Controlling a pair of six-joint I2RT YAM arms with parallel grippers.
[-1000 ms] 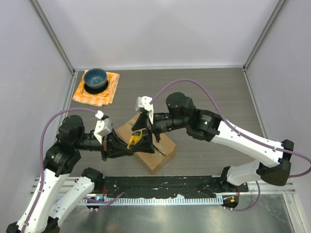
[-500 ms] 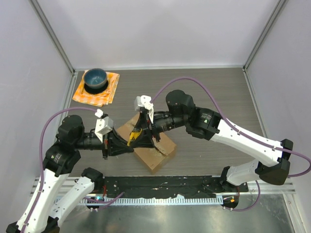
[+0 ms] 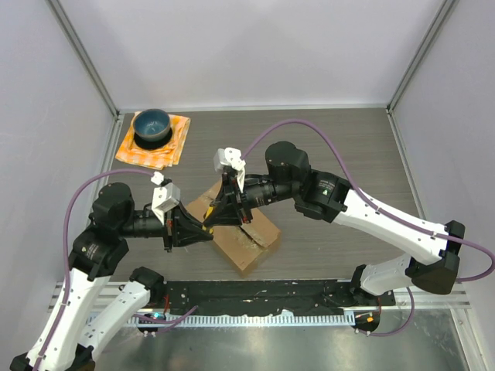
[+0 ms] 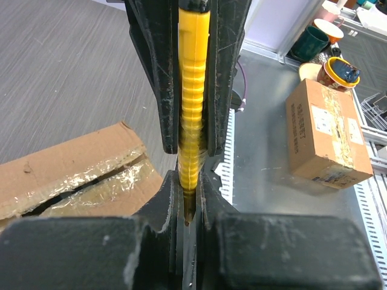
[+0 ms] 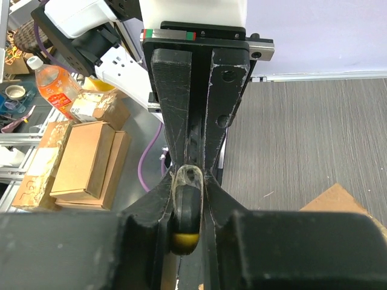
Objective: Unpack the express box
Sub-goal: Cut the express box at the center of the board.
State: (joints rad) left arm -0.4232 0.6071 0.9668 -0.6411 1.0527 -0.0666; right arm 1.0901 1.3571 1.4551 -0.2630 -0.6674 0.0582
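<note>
Far to the left of the express box (image 3: 236, 251) and beyond it, an orange cloth (image 3: 176, 137) is lying on the surface (image 3: 348, 147), and a blue bowl (image 3: 151, 124) is sitting on the cloth. I am reaching in from the left of the box with my left hand (image 4: 189, 187). It is clamping a yellow tool (image 4: 193, 90) with a ridged handle, its fingers pressing on both sides of it. The box itself is lying on the surface right under that tool, turned at an angle. It is brown, and its top flaps (image 4: 78, 169) are parting along a dark gap, with shiny tape (image 4: 91, 175) clinging to their edges. From the right of the box I am holding my right hand (image 5: 188, 181) over its top, tip to tip with the left one. Its fingers are closing around the other end of the same yellow tool, a dark, yellow-tipped stub wrapped in clear film, but so far only my left hand is gripping the tool above the box.
</note>
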